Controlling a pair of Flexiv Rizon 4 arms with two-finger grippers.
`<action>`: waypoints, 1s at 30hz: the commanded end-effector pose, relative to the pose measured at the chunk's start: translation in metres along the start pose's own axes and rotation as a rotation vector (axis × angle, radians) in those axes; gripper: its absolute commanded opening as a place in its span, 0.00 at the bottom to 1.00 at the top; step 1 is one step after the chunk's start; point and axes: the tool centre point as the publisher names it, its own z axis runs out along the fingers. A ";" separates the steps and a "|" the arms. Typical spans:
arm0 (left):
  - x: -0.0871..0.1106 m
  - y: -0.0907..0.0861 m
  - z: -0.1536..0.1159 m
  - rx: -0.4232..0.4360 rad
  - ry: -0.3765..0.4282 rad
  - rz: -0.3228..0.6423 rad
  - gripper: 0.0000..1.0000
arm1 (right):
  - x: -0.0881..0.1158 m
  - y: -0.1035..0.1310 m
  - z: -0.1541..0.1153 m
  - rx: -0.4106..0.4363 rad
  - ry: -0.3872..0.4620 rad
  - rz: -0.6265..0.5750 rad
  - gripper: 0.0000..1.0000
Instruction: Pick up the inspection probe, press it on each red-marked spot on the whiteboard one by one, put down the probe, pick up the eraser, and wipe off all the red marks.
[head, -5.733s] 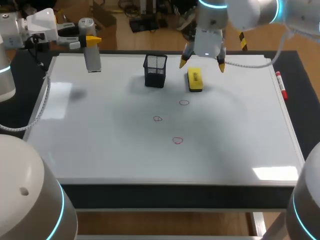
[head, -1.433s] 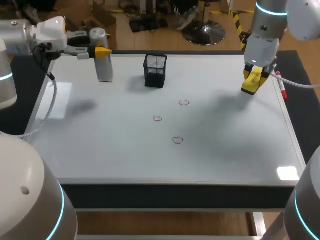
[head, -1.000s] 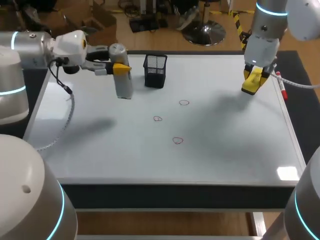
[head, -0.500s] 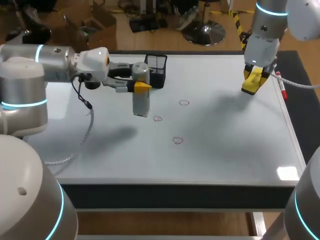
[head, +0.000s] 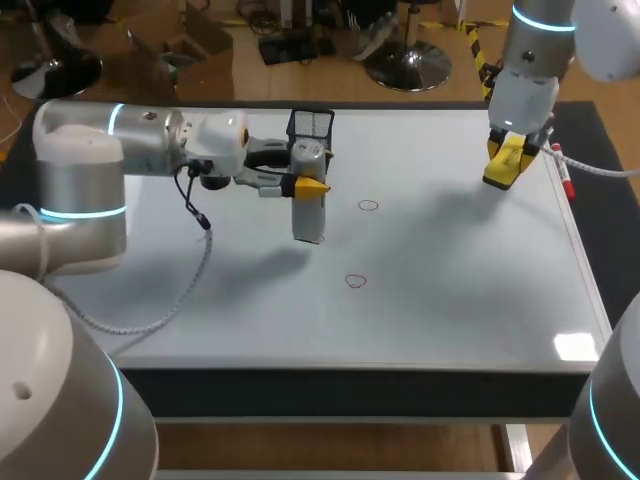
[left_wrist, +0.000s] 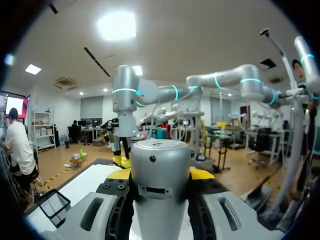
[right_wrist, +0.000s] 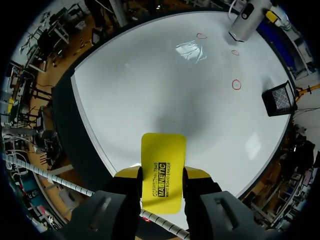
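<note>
My left gripper (head: 306, 183) is shut on the silver cylindrical probe (head: 309, 205), which stands upright over the middle of the whiteboard (head: 200, 290). Its lower end hides the middle red mark in the head view. Two other red marks (head: 369, 206) (head: 355, 281) show beside it. In the right wrist view the middle mark (right_wrist: 235, 52) lies just by the probe's (right_wrist: 245, 22) base. In the left wrist view the probe (left_wrist: 160, 175) fills the gap between the yellow tips. My right gripper (head: 505, 160) is shut on the yellow eraser (right_wrist: 162, 167), held above the board's far right.
A black mesh cup (head: 311, 125) stands at the far edge, right behind the probe. A red marker (head: 563, 170) lies along the board's right rim.
My left arm has carried the probe from the far left rightward and nearer, to the middle mark. The right arm has gripped the eraser and carried it to the far right.
</note>
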 end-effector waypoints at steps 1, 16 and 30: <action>-0.012 0.009 0.007 0.005 0.012 -0.012 0.00 | 0.001 -0.001 -0.001 0.001 0.003 -0.002 0.00; -0.024 0.024 0.010 -0.006 0.003 -0.030 0.00 | 0.001 -0.001 -0.001 0.001 0.003 -0.002 0.00; -0.031 0.032 0.011 0.001 0.011 -0.038 0.00 | 0.001 -0.001 -0.001 0.001 0.003 -0.002 0.00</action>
